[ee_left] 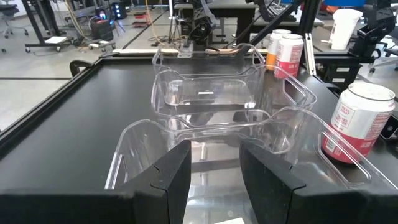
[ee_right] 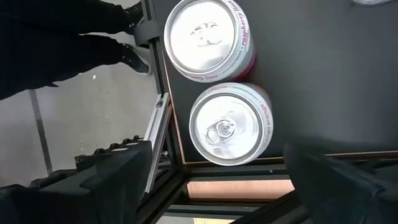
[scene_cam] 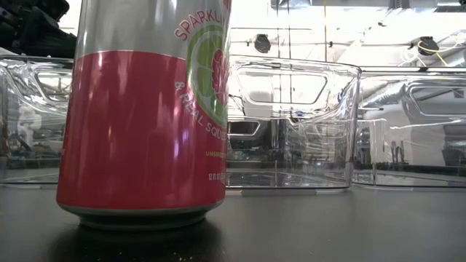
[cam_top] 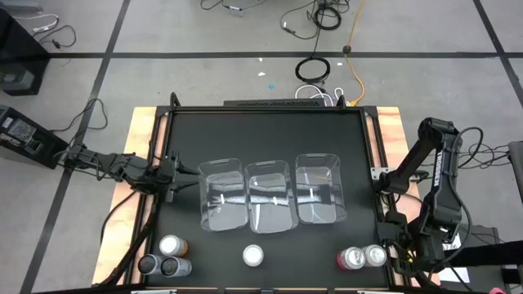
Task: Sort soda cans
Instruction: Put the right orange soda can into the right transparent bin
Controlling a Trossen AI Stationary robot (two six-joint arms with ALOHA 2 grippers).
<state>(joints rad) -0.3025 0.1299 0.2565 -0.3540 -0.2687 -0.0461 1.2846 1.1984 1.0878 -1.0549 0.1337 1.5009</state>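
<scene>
Left arm stretched in from 9 o'clock, level and low, left gripper (cam_top: 178, 180) pointing toward 3 o'clock, jaws open, right arm folded at 4 o'clock, elbow raised, right gripper (cam_top: 391, 255) aimed straight down, jaws open wide

I count six soda cans (cam_top: 253, 256) on my tabletop (cam_top: 270, 139), three clear bins (cam_top: 270, 196), and two arms (cam_top: 114, 165).

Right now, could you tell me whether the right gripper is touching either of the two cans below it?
Apart. In the right wrist view the right gripper hangs open above the two cans, its fingers wide of them.
</scene>
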